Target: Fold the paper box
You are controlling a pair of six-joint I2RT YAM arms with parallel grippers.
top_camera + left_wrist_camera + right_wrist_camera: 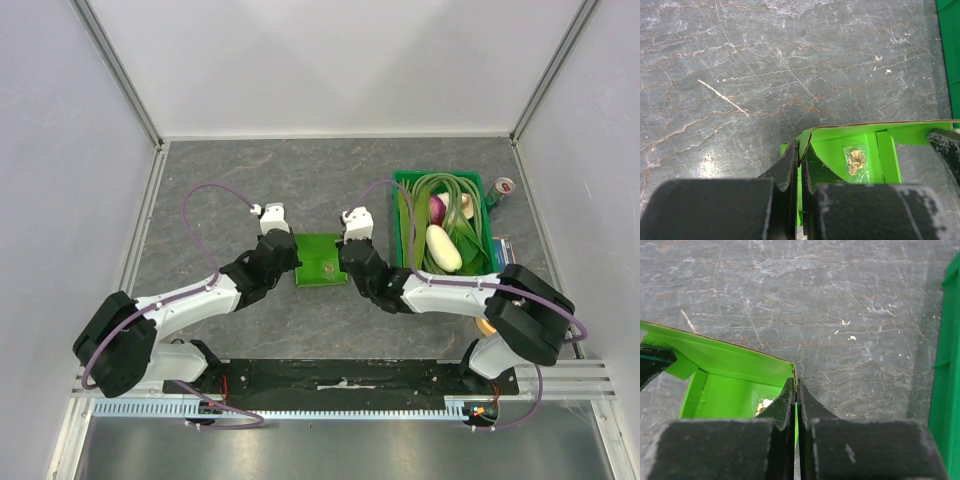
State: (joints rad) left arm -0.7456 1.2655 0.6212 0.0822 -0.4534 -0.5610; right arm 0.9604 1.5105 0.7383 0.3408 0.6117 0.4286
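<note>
The paper box (321, 259) is a small lime-green card box with its walls raised, resting on the grey table between both arms. My left gripper (284, 252) is shut on the left end of the box's raised lid; in the left wrist view the gripper (801, 152) pinches that end, and the box's inside (860, 150) shows a small clear packet. My right gripper (350, 255) is shut on the right end of the box's raised lid; in the right wrist view the gripper (796, 390) clamps the lid at its corner (740, 375).
A dark-green plastic crate (443, 232) with green beans, a white radish and a purple vegetable stands right of the box, its wall showing in the right wrist view (946, 370). A can (499, 189) stands beside the crate. White walls enclose the table.
</note>
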